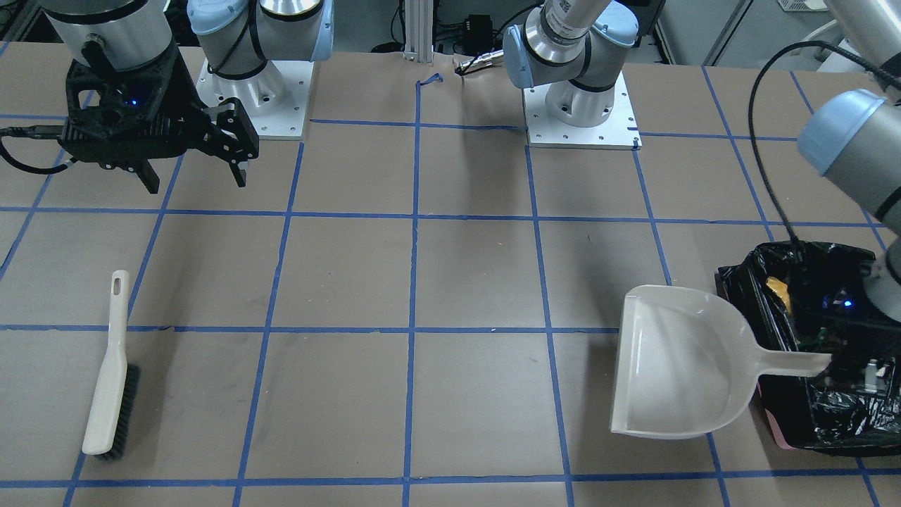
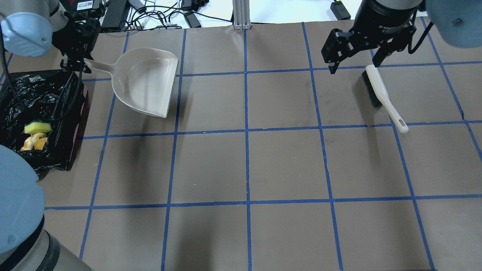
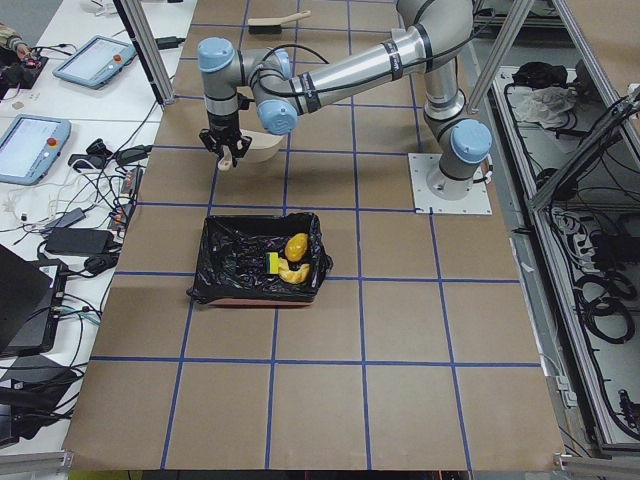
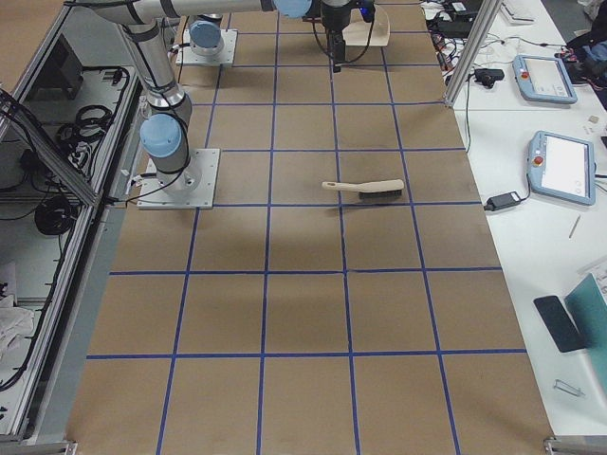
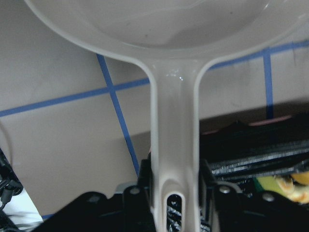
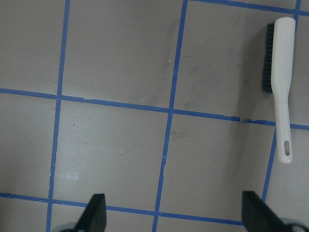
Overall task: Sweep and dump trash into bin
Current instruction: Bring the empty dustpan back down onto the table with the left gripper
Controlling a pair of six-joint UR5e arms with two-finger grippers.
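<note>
At the table's left end, the bin (image 2: 22,90), lined with black plastic, holds the trash: a yellow-green wedge (image 2: 37,128), a potato (image 3: 297,245) and a pale slice (image 3: 292,272) lying together inside. The left gripper (image 5: 175,191) pinches the handle end of a cream dustpan (image 2: 147,84) above the bin's edge, with the scoop out over the table beside it. The right gripper (image 2: 354,64) hovers raised with its fingers spread, apart from a brush (image 2: 382,94) lying near the table's right side. A broad span of blue-taped table (image 2: 211,165) lies between dustpan and brush.
</note>
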